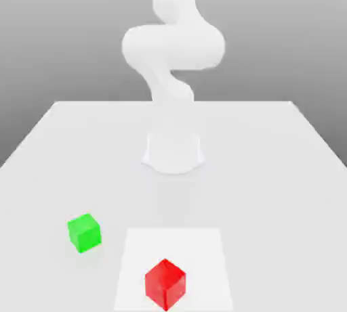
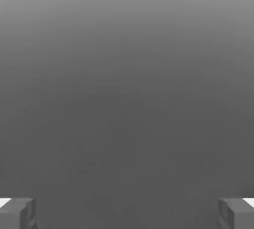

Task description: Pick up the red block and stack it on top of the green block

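So the red block (image 1: 165,284) is sitting closest to the camera in the exterior view, down near the bottom edge and just a bit to the exterior view's left of centre. It's resting on a bright white square (image 1: 210,256) on the table, near the front part of it, and it's turned so one upright edge is pointing our way.

A little farther back, the green block (image 1: 85,233) is sitting on the bare table over on the exterior view's left, well off the white square. It's looking kinda twisted too, and nothing is sitting on top of it. The two blocks are standing well apart.

Behind both, the pale tabletop (image 1: 264,189) is stretching back, and the white arm (image 1: 173,47) is rising from its base (image 1: 173,151) around the middle, with its upper part running out of the top of the view.

As for the gripper (image 2: 127,214), the hand view is showing its fingers (image 2: 237,214) spread wide, one at each side, and they're holding nothing, just plain grey between them.
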{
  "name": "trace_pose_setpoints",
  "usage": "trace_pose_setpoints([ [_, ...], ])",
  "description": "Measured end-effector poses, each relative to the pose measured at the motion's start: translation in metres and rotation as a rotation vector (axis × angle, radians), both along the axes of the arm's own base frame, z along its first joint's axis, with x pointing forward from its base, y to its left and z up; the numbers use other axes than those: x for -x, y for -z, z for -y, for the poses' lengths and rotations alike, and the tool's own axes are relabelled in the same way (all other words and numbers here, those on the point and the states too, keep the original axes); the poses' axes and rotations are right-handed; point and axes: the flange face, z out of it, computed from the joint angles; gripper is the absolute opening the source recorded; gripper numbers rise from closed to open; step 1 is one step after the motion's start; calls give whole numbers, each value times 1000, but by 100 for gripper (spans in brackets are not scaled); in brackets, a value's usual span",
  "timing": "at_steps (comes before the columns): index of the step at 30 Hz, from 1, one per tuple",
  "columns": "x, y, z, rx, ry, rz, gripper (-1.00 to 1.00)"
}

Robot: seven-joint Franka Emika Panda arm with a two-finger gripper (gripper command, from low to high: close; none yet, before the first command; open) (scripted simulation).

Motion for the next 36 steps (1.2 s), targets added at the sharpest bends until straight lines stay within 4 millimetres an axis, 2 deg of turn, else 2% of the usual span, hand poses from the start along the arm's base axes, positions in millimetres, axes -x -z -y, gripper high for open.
trace_pose_setpoints([
  [3,-38,53,0,-17,85,-90,0],
  [6,-67,107,3,-38,164,-175,0],
  [12,-104,222,13,-91,315,-338,0],
  [18,-111,338,21,-164,461,-497,0],
  [24,-93,444,18,-260,598,-656,0],
  [29,-89,511,16,-280,624,-683,0],
  [30,-88,521,16,-279,624,-684,-100],
  [35,-88,521,16,-280,623,-681,-100],
  [36,-88,527,16,-279,624,-683,-100],
])
